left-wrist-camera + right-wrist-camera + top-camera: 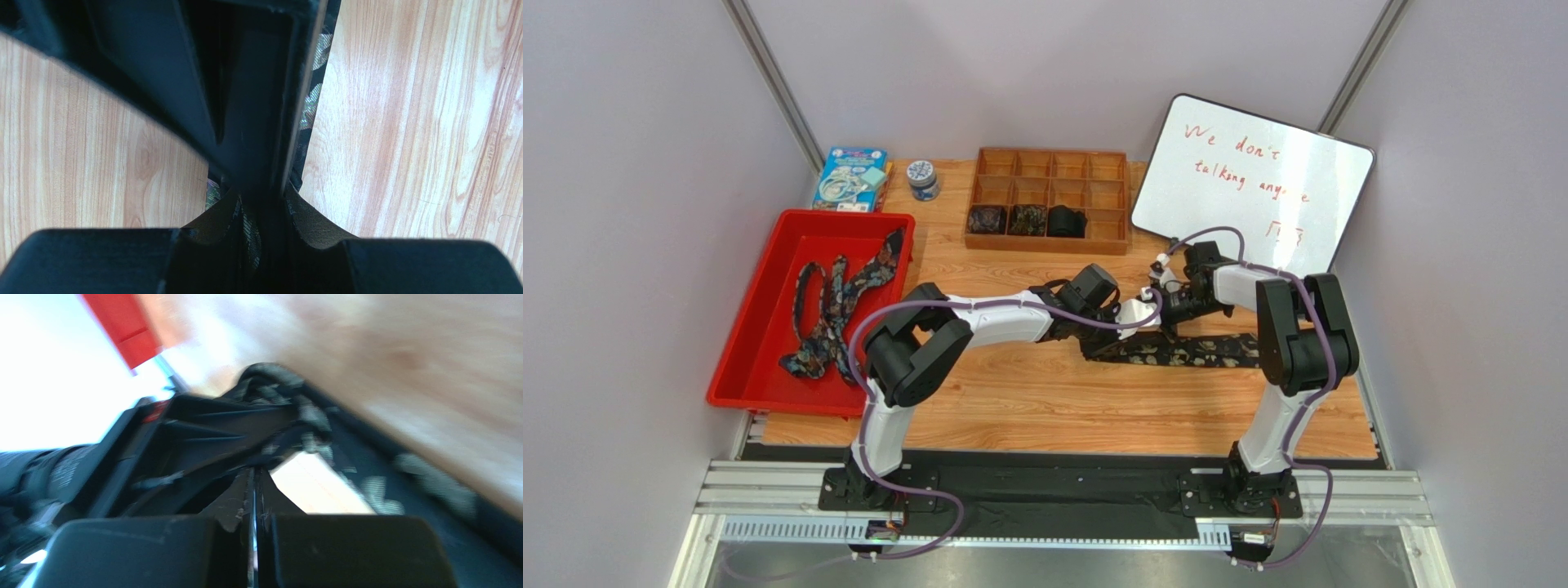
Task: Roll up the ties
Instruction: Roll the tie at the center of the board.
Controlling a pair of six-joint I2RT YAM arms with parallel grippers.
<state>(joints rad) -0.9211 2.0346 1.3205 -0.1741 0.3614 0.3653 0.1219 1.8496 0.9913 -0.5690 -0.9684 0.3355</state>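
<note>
Pale wood-grain table [1038,404] fills the floor of a booth with plain lilac-grey walls [646,147]. Near its middle the two grippers meet over one tie.

The left gripper [253,205] is clamped on the tie [1210,353]. Its wrist view shows the fabric bunched and pinched between the fingers [209,223], with more of the strip running away flat on the wood beyond. The right gripper [254,478] has its jaws pressed together, with only a thin seam between them. That view is blurred, so whether any fabric is nipped at the tips cannot be told. It sits just beside the left gripper, close to the gathered end of the tie.

The tie is dark black-brown, scattered with small pale floral speckles. From the grippers it lies flat along the table toward the right arm. Its left end is gathered into a fold where the left gripper holds it.

Further out, a red tray [762,276] at the table's left edge holds more ties [830,306], lying loose in loops. At the back stands a wooden box [1051,165] of compartments. Three coils [1026,221] of dark fabric sit side by side in its near row, toward the left. A blue carton [851,179] and a small jar [923,179] stand behind the tray, left of the box. A whiteboard [1247,172] with red handwriting leans at the back right.
</note>
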